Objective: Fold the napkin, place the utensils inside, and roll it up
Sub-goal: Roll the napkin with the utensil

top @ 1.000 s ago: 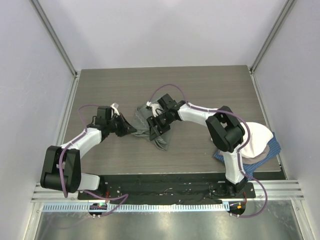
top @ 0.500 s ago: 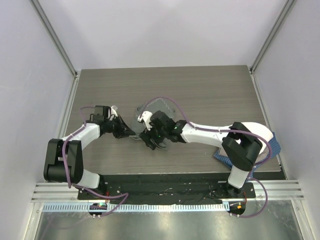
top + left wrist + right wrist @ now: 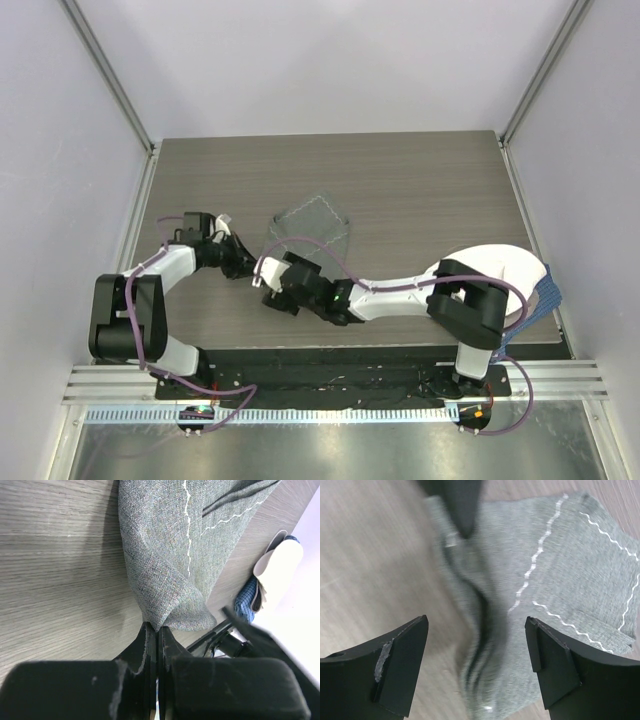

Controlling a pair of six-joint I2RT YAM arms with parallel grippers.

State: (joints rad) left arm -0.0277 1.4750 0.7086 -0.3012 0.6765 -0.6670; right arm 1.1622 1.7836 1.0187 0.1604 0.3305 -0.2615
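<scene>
The grey-green napkin (image 3: 312,226) with pale stitched hem lines lies partly spread on the table's middle. My left gripper (image 3: 251,268) is shut on its near-left corner (image 3: 159,622), and the cloth runs away from the jaws in a fold (image 3: 170,555). My right gripper (image 3: 270,287) is open and empty, hovering just above the napkin's rumpled near edge (image 3: 485,645). Its fingers (image 3: 402,665) stand wide apart on either side of the folds. The left gripper's tip (image 3: 457,505) shows at the top of the right wrist view. No fork is in view.
A cream-white cloth (image 3: 512,265) lies on a blue checked cloth (image 3: 546,297) at the table's right near edge, under the right arm. Both also show in the left wrist view, the cream-white one (image 3: 280,560) and the blue checked one (image 3: 247,597). Bare wood (image 3: 420,180) surrounds the napkin.
My right arm has swung off the napkin's top toward the near left and now reaches low across the table. The bunched napkin now lies flatter. The left gripper drew slightly left with its corner.
</scene>
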